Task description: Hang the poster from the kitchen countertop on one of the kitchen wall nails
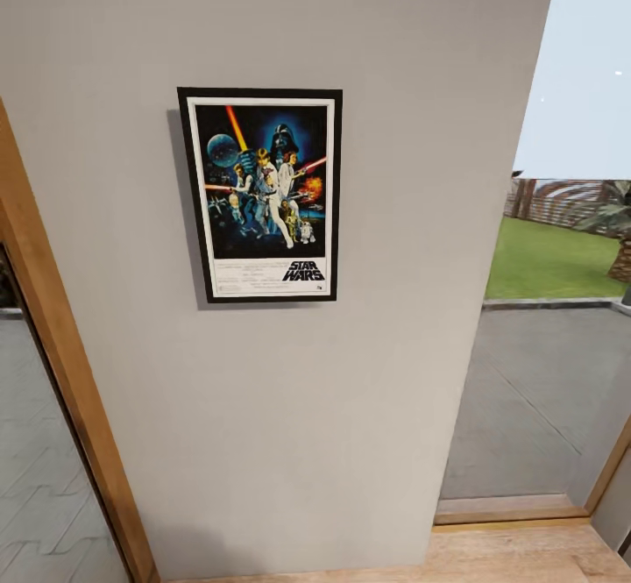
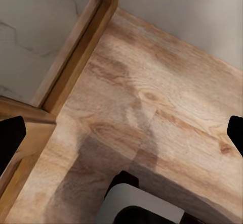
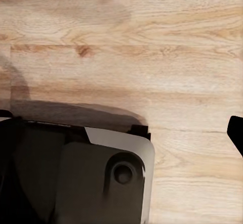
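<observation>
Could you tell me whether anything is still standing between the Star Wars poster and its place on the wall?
Nothing visible does: the poster already sits flat and upright against the grey wall, with no object in front of it. The nail itself is hidden behind it.

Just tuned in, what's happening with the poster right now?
The poster is up on the pale grey wall, upright with a slight tilt, and nothing is holding it. Both wrist cameras look down at the wooden floor, and both grippers, left and right, have their fingers spread wide with nothing between them. The hanging step looks done, though the nail itself is hidden behind the frame.
</observation>
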Controlling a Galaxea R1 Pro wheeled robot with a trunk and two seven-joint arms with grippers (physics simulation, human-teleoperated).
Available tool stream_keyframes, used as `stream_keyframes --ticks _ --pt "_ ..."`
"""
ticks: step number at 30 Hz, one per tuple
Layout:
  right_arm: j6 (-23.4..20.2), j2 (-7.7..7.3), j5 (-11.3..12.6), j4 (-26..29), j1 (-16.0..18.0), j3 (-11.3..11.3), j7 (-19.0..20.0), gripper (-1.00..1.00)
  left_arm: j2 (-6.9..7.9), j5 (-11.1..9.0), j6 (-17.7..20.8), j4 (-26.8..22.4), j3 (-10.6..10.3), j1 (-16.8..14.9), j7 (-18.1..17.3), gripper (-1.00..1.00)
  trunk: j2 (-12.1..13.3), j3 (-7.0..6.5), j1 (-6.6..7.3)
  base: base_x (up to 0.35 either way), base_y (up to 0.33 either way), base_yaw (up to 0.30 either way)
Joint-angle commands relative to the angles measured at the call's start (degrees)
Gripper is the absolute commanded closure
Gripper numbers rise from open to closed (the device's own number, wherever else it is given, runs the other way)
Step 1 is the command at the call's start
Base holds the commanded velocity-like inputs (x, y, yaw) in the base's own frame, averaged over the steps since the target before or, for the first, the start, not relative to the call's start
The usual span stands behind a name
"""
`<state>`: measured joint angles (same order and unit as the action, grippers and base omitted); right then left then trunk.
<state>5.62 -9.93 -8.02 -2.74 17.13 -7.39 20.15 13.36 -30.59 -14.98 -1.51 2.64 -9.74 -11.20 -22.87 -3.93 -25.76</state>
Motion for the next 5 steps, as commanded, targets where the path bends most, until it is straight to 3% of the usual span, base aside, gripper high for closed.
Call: stream_keyframes --ticks 1,5 --pt "0.4 -0.03 -0.6 -0.3 0.1 -0.5 0.1 -1.0 -0.01 -0.2 -0.1 0.1 0.3 0.0 -0.4 -1.0 0.0 0.02 -0.02 0.0 0.0 0.0" --pt "0.4 -0.01 -0.6 -0.3 0.1 -0.5 0.1 -1.0 -0.07 -0.2 -0.1 0.1 0.3 0.0 -0.3 -1.0 0.0 0.02 -0.02 0.0 0.0 0.0"
